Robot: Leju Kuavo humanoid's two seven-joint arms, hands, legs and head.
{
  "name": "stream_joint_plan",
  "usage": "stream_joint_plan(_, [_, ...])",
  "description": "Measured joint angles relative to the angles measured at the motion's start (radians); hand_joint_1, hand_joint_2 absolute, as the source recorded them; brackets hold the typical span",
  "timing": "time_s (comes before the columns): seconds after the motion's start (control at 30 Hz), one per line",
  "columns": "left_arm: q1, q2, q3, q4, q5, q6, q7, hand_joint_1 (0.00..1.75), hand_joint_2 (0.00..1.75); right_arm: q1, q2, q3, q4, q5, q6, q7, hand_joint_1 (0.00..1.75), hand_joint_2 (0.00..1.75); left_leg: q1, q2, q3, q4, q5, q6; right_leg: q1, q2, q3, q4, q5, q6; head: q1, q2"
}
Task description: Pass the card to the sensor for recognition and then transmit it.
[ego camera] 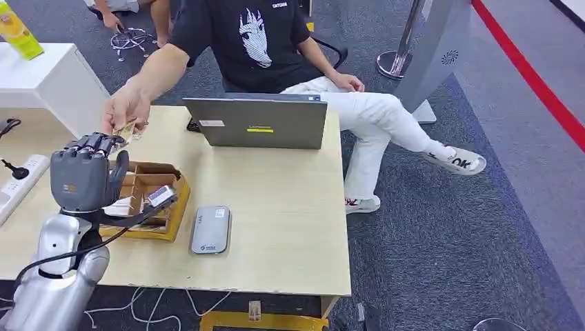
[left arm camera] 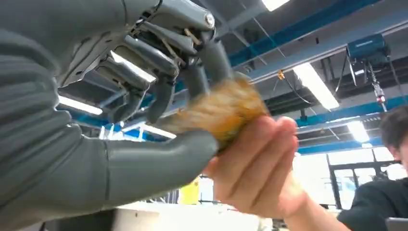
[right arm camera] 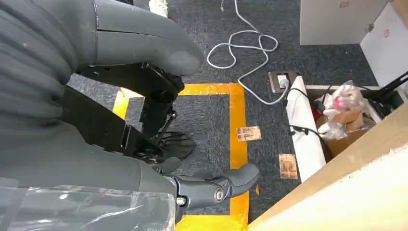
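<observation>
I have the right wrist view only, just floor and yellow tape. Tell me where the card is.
Observer: The card is up at the left hand, pinched between its thumb and fingers, in the left wrist view.
Operator: Report who else is touching it.
Observer: A person's hand grips the same card from the other side; in the head view that arm reaches over the table.
Operator: Give me the sensor's position.
Observer: A grey flat reader lies on the table, beside the open cardboard box, nearer the robot than the laptop.
Operator: State the right hand's load.
Observer: The right hand hangs over the floor with nothing in it.
</observation>
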Motion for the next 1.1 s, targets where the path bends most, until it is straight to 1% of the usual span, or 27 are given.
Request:
stream_joint_plan(0.13, [0.009, -0.01, 0.0, 0.0, -0.013, 0.023, 0.0, 0.0, 1.75, 0.0, 0.0, -0.003, 0.0, 0.0, -0.002, 0.0, 0.0, 1.75, 0.0, 0.0, 0.0, 0.0, 0.0, 0.0, 0.0, 0.0, 0.0, 0.0, 0.0, 0.0, 0.0, 0.0])
stream_joint_plan(0.27, [0.015, -0.017, 0.0, 0.0, -0.016, 0.028, 0.002, 0.0, 1.75, 0.0, 0.0, -0.006, 0.0, 0.001, -0.003, 0.0, 0.0, 1.75, 0.0, 0.0, 0.0, 0.0, 0.002, 0.0, 0.0, 0.0, 0.0, 0.0, 0.001, 0.0, 0.0, 0.0])
stream_joint_plan(1.1, [0.019, -0.023, 0.0, 0.0, -0.008, 0.027, -0.001, 0.0, 1.75, 0.0, 0.0, -0.018, 0.0, 0.002, 0.0, -0.001, 0.0, 1.75, 0.0, 0.0, 0.0, 0.0, 0.002, 0.0, 0.0, 0.0, 0.0, 0.001, 0.001, 0.0, 0.0, 0.0])
